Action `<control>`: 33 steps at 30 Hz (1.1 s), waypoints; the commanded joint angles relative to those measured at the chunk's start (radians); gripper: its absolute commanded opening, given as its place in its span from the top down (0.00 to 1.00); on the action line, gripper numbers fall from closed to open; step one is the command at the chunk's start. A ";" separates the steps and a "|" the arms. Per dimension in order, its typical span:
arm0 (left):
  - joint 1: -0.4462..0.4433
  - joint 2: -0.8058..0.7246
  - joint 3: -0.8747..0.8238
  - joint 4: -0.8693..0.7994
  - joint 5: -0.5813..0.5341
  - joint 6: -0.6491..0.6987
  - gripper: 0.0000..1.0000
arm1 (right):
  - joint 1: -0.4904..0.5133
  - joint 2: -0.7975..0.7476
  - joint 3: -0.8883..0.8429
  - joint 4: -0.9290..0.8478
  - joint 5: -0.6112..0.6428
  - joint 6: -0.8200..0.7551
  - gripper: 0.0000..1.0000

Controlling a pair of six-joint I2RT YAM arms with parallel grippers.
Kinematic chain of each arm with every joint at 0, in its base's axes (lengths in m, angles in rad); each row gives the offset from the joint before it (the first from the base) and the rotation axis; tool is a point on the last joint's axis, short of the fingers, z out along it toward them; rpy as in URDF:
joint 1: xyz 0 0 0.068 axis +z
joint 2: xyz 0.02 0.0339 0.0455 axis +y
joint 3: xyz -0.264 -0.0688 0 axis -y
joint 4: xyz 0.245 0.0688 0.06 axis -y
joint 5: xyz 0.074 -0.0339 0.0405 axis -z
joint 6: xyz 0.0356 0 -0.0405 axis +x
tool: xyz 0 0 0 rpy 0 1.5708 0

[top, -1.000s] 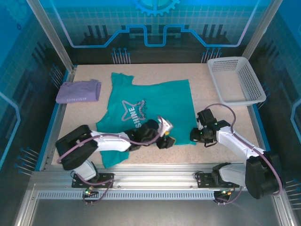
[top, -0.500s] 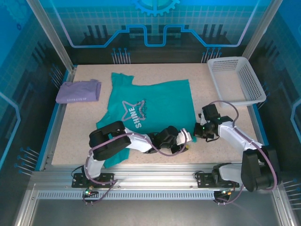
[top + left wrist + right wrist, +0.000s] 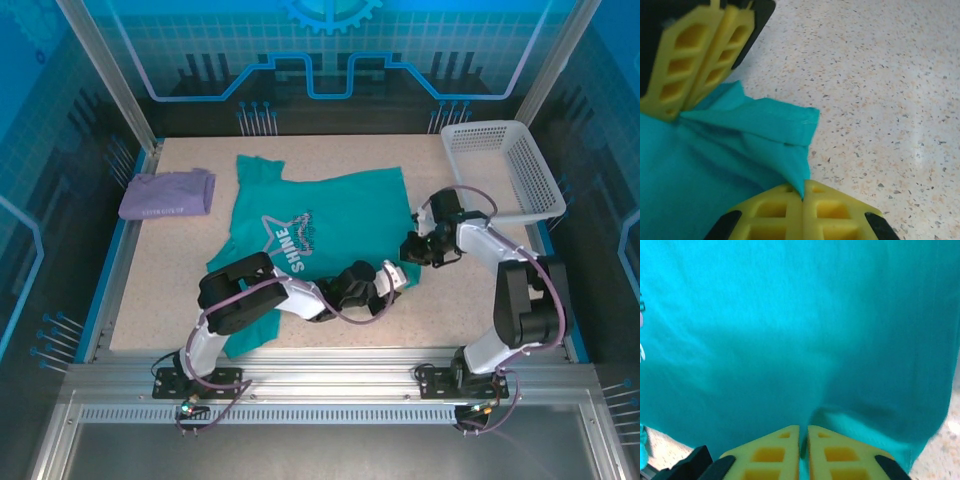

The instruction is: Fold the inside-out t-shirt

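Inside-out t-shirt (image 3: 330, 225), teal, lies spread on the table (image 3: 180, 260), its near right hem corner clamped in the left gripper (image 3: 802, 185) with the right gripper (image 3: 803, 429) slightly open at the hem just beside it; both should probably lift together, hem taut, so the fold lands square.

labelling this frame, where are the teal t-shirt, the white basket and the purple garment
teal t-shirt (image 3: 345, 215), top external view, plain cloth right of the print
white basket (image 3: 460, 172), top external view, left rim
purple garment (image 3: 168, 193), top external view, its middle
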State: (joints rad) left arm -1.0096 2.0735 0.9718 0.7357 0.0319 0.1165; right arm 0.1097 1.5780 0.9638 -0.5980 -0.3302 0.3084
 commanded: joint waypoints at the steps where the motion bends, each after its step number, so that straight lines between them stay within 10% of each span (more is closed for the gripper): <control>1: 0.036 -0.019 -0.027 0.054 0.098 -0.134 1.00 | -0.020 -0.016 0.015 -0.017 0.025 -0.023 0.78; 12: 0.094 -0.031 -0.067 0.111 0.196 -0.254 1.00 | 0.022 -0.311 -0.245 0.050 0.125 0.030 0.55; 22: 0.096 -0.029 -0.077 0.132 0.205 -0.259 1.00 | 0.092 -0.164 -0.235 0.141 0.126 0.072 0.51; 33: 0.120 -0.044 -0.097 0.134 0.234 -0.290 1.00 | 0.074 -0.068 -0.104 0.070 0.325 0.108 0.70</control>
State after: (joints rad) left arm -0.9054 2.0727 0.8955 0.8444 0.2173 -0.1421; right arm 0.1951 1.4902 0.8139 -0.5076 -0.0895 0.4019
